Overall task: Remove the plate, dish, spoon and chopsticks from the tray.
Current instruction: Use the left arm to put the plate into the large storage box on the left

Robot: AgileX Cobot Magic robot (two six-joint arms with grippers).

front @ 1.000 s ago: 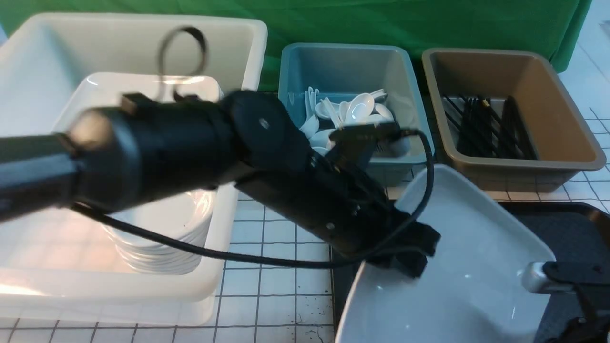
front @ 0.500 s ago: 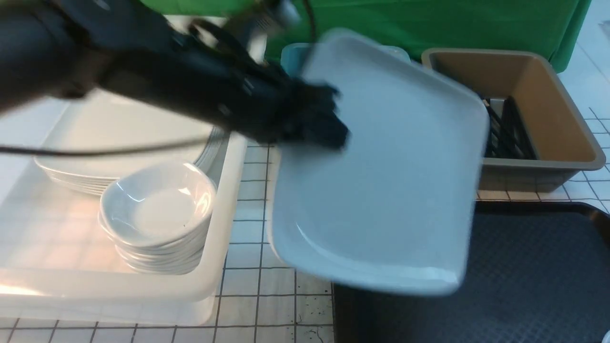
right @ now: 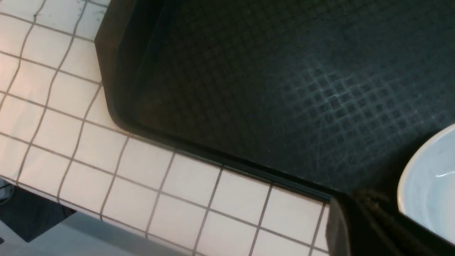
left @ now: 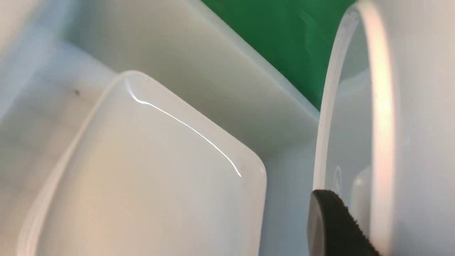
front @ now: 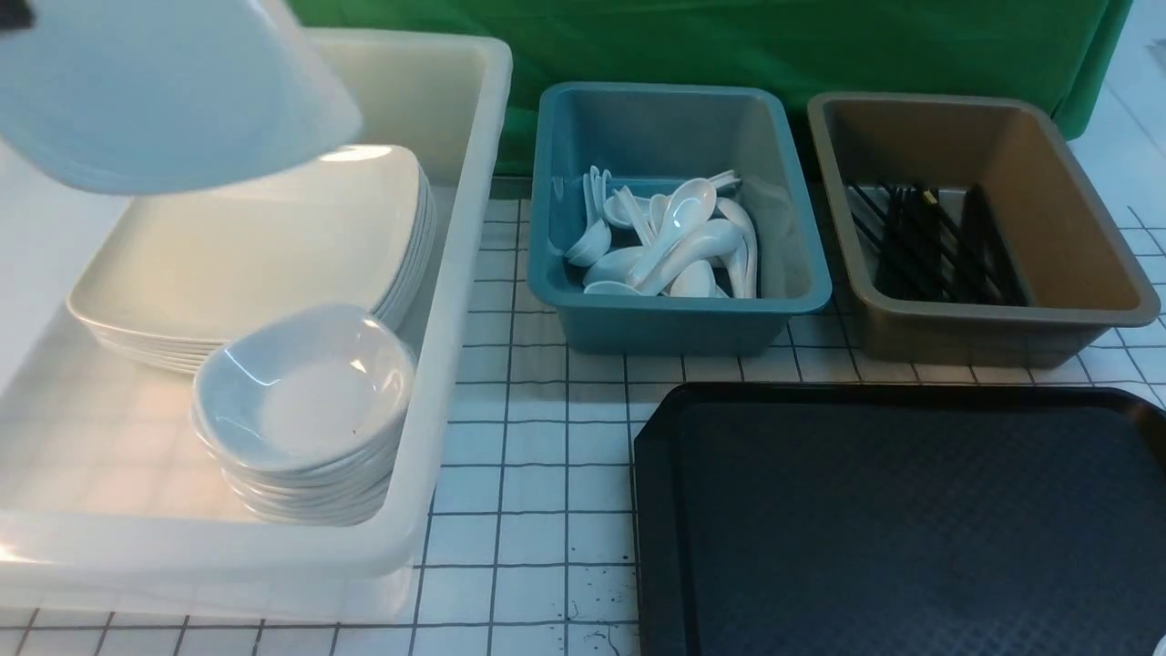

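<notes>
Upper left of the front frame: my left fingers point(left: 330, 231) grip the plate point(front: 164, 91) by its rim, holding it in the air over a stack of plates point(front: 246, 246) in the white tub point(front: 455, 273). Lower right, the black tray point(front: 893, 528) lies on the tiled table point(front: 528, 428). My right fingers point(right: 355, 231) are closed (the dish point(right: 432, 185) shows just beside them, over the tray; whether they hold it, I cannot tell).

Left pincer's finger point(left: 332, 227) is matte black, rounded at its tip, rough-grained along the edge; right pincer's finger point(right: 359, 227) is black, square-cornered, faintly ridged.
</notes>
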